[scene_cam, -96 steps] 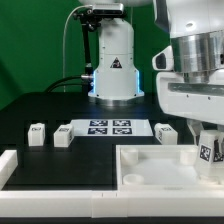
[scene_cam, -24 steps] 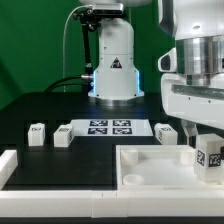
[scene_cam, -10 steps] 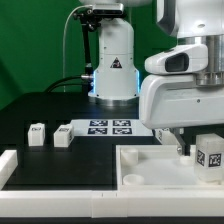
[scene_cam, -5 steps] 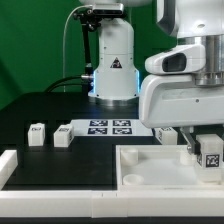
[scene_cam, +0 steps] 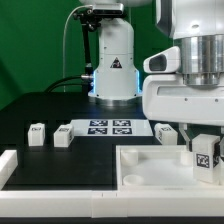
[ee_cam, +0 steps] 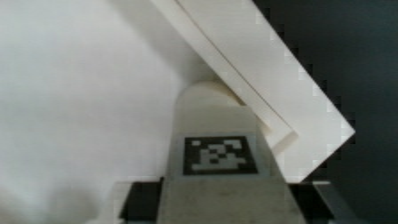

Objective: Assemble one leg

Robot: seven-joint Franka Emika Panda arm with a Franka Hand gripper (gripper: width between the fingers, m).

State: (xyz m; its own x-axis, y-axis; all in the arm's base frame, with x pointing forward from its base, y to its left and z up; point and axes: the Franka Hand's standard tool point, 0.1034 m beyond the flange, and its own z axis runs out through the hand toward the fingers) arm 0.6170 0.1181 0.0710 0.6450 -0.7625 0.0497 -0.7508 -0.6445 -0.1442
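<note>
My gripper (scene_cam: 204, 160) is shut on a leg (scene_cam: 205, 154), a small white block with a black-and-white tag. It holds the leg upright over the near right corner of the large white tray-like part (scene_cam: 150, 165). In the wrist view the leg (ee_cam: 221, 140) fills the space between the two dark fingers (ee_cam: 150, 200), its tip at the tray's raised corner wall (ee_cam: 267, 70). Whether the leg touches the tray cannot be told. Three more legs lie on the black table: one (scene_cam: 37, 133), a second (scene_cam: 63, 136), and a third (scene_cam: 165, 132).
The marker board (scene_cam: 108, 127) lies flat on the table behind the tray. A white L-shaped block (scene_cam: 8, 165) sits at the exterior view's left front. The robot base (scene_cam: 113, 60) stands at the back.
The gripper body has turned about its vertical axis since a second ago. The leg stays in the grip over the tray's right corner, shifted slightly.
</note>
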